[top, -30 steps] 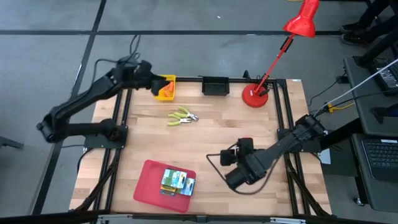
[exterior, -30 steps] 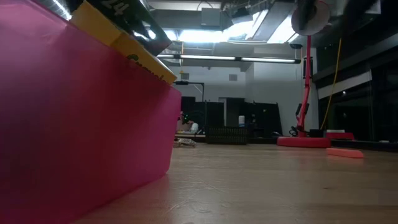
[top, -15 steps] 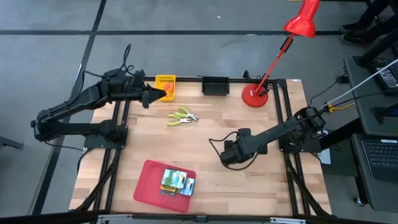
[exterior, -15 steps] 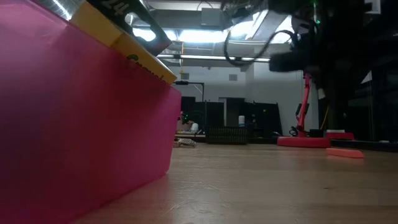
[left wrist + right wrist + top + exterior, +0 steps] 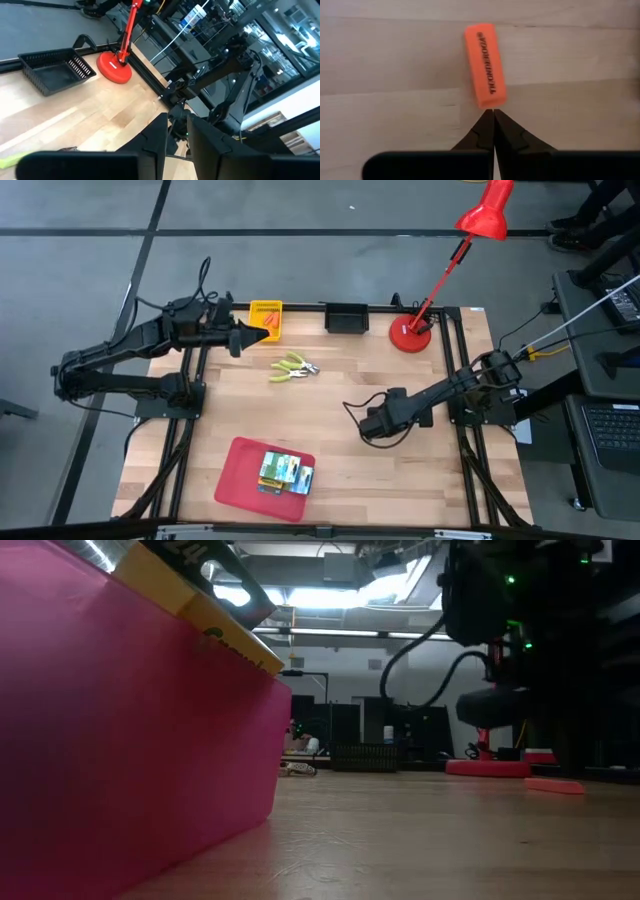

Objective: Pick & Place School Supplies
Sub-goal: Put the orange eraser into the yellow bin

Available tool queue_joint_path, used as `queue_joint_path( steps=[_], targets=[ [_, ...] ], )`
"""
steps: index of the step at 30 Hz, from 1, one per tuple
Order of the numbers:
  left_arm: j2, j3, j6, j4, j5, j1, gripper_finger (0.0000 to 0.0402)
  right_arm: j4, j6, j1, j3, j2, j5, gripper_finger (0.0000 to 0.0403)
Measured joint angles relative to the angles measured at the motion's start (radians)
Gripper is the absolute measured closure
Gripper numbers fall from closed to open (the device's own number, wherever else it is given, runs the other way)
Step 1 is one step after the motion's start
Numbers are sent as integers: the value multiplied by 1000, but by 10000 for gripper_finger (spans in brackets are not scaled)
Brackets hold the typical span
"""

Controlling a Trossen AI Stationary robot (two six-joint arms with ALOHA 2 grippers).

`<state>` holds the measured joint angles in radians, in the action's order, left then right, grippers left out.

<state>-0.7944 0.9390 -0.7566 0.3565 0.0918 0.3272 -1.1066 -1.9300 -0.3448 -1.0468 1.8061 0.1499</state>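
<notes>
On the wooden table (image 5: 330,405), high view: the left gripper (image 5: 262,337) hovers at the far left corner, just beside a yellow basket (image 5: 266,313) holding orange pieces (image 5: 266,330); in its wrist view the two dark fingers (image 5: 159,145) stand a narrow gap apart with nothing seen between them. Near it lie slim yellow-green implements (image 5: 292,366) with metal tips, loose on the boards. A black basket (image 5: 346,317) sits at the far edge, and a red lamp (image 5: 412,333) stands on its round base beside it. The right gripper (image 5: 371,424) is low over the table's middle right; its wrist view shows the fingertips (image 5: 485,131) pressed together and empty, their points just short of one end of an orange eraser (image 5: 485,65) lying flat on the wood. Black printing runs along the eraser's length but is too blurred to read. Toward the near edge, a red tray (image 5: 238,480) carries green-and-yellow boxes (image 5: 285,472); the low view shows one box's yellow edge (image 5: 200,600) above the tray wall, with partly cut-off lettering that cannot be made out.
</notes>
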Motion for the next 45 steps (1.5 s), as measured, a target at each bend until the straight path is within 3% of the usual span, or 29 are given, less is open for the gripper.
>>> queue_joint_path(
  steps=[10,17,22,28,31,33,41,45],
  targets=[
    [-5,0,-13,-1,-30,-32,338,-102,-26,-3,14,-5,39,402],
    [-6,0,-27,-2,-51,-47,343,36,-25,4,88,-5,45,402],
    [-6,0,-43,-2,-54,-46,343,98,3,4,94,-6,107,402],
    [-7,0,-43,-2,-66,-46,343,352,81,58,76,-4,318,403],
    [-7,0,-43,-2,-67,-46,343,593,218,109,70,-4,386,403],
    [-7,0,-45,-2,-67,-46,343,653,260,136,44,3,395,403],
    [-6,0,-63,74,-76,-72,337,490,401,114,-150,-27,457,388],
    [-35,0,-68,160,-78,-120,316,285,294,102,-190,-52,458,356]
  ],
)
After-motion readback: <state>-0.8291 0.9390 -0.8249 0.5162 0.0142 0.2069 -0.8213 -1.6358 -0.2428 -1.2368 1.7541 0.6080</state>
